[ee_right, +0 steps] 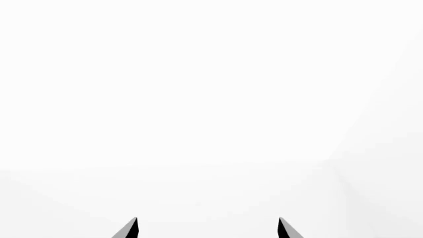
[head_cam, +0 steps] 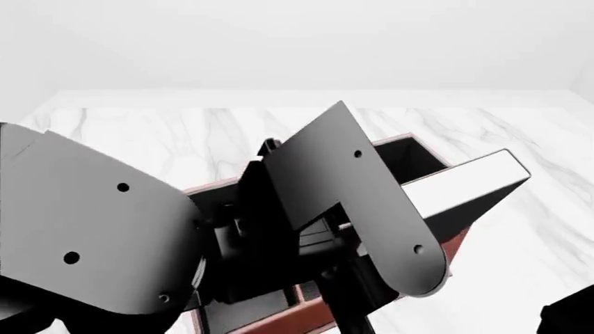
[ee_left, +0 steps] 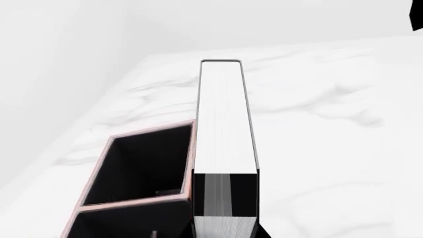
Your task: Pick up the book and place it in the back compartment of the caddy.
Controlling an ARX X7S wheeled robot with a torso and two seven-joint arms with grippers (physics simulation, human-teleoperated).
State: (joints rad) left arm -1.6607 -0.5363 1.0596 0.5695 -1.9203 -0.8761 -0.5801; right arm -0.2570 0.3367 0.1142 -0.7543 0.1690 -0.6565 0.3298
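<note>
The left gripper (ee_left: 225,225) holds the book (ee_left: 225,124) pinched at its near end, page edges facing the wrist camera, the volume sticking out over the marble table (ee_left: 330,148). In the left wrist view the book lies just beside the caddy (ee_left: 106,148), along its rim, with a black-lined section open next to it. From the head view the book (head_cam: 464,182) reaches out past the caddy's (head_cam: 408,142) far side, tilted and clear of the table, though the left arm's links hide most of the box, so I cannot tell which pocket sits under it. The right gripper (ee_right: 206,229) shows only two fingertips set apart, pointed at blank white, holding nothing. The step in hand seems to be lining up for insertion. To do it well, I would swing the book until its lower edge sits squarely over the back compartment, between the walls and the cross divider, tip it upright, then lower it slowly. Releasing early risks the book catching a wall or dropping into the neighbouring section.
</note>
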